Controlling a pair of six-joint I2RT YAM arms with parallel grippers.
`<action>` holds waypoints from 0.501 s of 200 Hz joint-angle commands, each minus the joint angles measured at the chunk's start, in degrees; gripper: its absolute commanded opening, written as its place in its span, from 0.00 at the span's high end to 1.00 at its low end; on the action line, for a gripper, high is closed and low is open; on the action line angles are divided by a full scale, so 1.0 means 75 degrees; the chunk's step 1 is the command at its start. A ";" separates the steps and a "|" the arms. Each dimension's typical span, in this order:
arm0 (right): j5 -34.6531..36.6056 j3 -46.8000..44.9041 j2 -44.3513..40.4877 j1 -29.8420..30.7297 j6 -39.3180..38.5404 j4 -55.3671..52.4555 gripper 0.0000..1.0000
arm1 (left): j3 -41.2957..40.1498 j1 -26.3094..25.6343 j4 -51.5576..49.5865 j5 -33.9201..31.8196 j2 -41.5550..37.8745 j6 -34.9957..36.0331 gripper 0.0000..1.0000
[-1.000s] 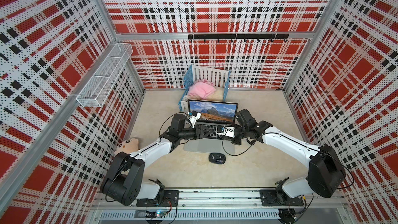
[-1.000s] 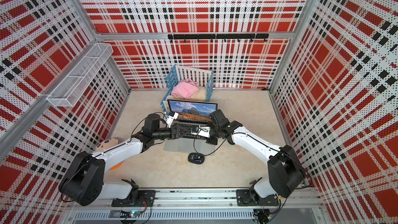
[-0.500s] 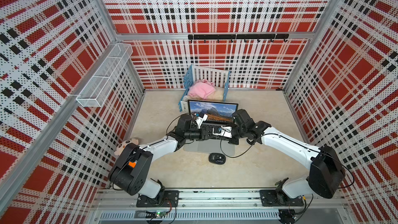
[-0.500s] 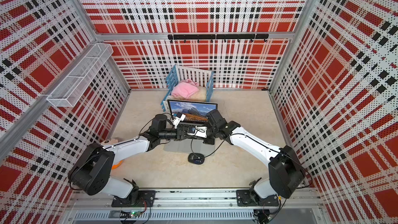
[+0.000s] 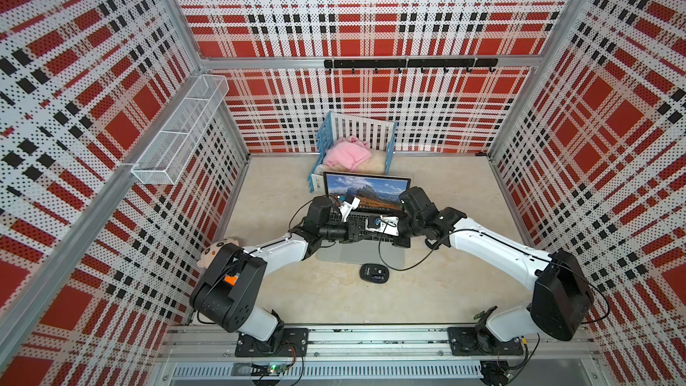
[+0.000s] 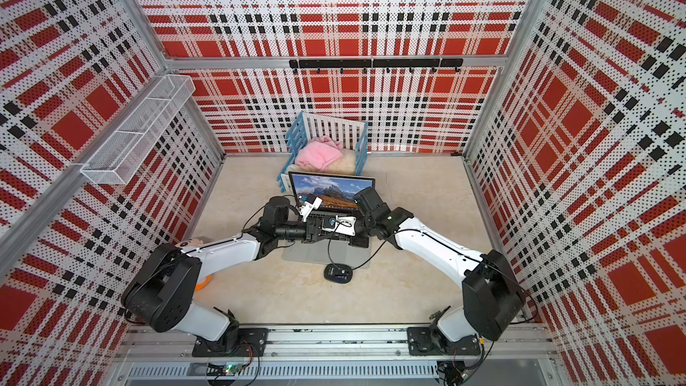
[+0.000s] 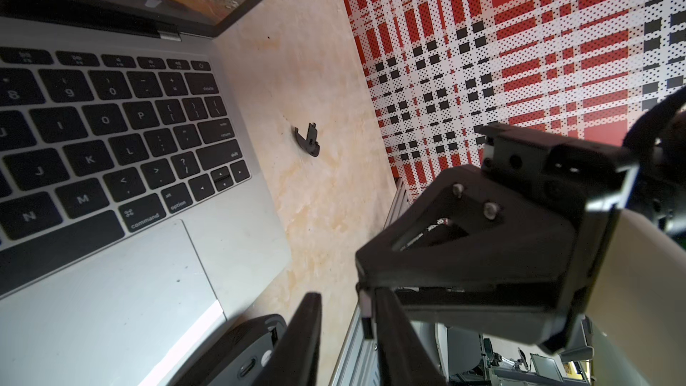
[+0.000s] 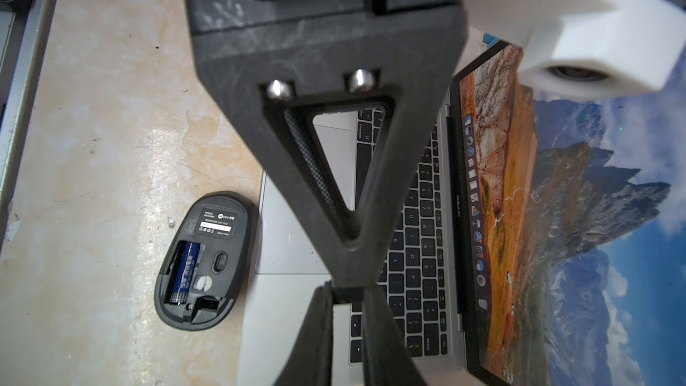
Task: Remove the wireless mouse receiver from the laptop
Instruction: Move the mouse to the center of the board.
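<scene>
The silver-grey laptop [image 5: 356,254] [image 6: 323,252] stands open in mid-table, its mountain picture lit. Both arms meet above its keyboard [image 8: 412,239]. In the right wrist view my right gripper [image 8: 347,291] is shut on a tiny black block, the wireless mouse receiver [image 8: 347,294], clear of the laptop. My left gripper [image 7: 347,298] comes in from the opposite side. Its fingers [image 7: 308,332] still stand apart around the right gripper's tip, one close beside it, the other apart.
The black mouse [image 5: 374,273] [image 8: 208,261] lies upside down by the laptop's front edge with its battery bay open. Its cover [image 7: 308,139] lies on the table to the right of the laptop. Behind the laptop stands a crib [image 5: 352,150]. A plush toy [image 5: 219,250] sits at the left wall.
My left arm has moved slightly right above the keyboard, beside the right gripper, and its jaws have narrowed. The right gripper has shifted slightly left and stayed shut.
</scene>
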 commanded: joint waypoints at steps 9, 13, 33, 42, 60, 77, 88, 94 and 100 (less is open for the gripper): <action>0.0018 0.0151 0.0078 0.0067 0.0114 0.0058 0.92 | 0.0111 -0.0093 0.0138 0.0184 0.0068 0.0136 0.70; 0.0011 0.0159 0.0089 0.0076 0.0106 0.0058 0.92 | 0.0118 -0.0105 0.0136 0.0187 0.0085 0.0136 0.72; 0.0032 0.0160 0.0094 0.0076 0.0113 0.0055 0.92 | 0.0115 -0.0110 0.0138 0.0206 0.0069 0.0148 0.80; 0.0043 0.0162 0.0102 0.0079 0.0115 0.0047 0.92 | 0.0112 -0.0096 0.0139 0.0199 0.0074 0.0148 0.83; 0.0052 0.0171 0.0121 0.0094 0.0115 0.0039 0.92 | 0.0100 -0.0094 0.0144 0.0231 0.0081 0.0180 0.92; 0.0057 0.0166 0.0137 0.0122 0.0139 0.0058 0.91 | 0.0089 -0.0094 0.0146 0.0258 0.0098 0.0195 1.00; 0.0044 0.0160 0.0160 0.0135 0.0161 0.0082 0.85 | 0.0078 -0.0094 0.0158 0.0254 0.0087 0.0206 1.00; 0.0068 0.0167 0.0172 0.0141 0.0201 0.0105 0.79 | 0.0077 -0.0084 0.0156 0.0246 0.0074 0.0206 1.00; 0.0107 0.0159 0.0161 0.0135 0.0257 0.0127 0.73 | 0.0077 -0.0060 0.0158 0.0252 0.0063 0.0206 1.00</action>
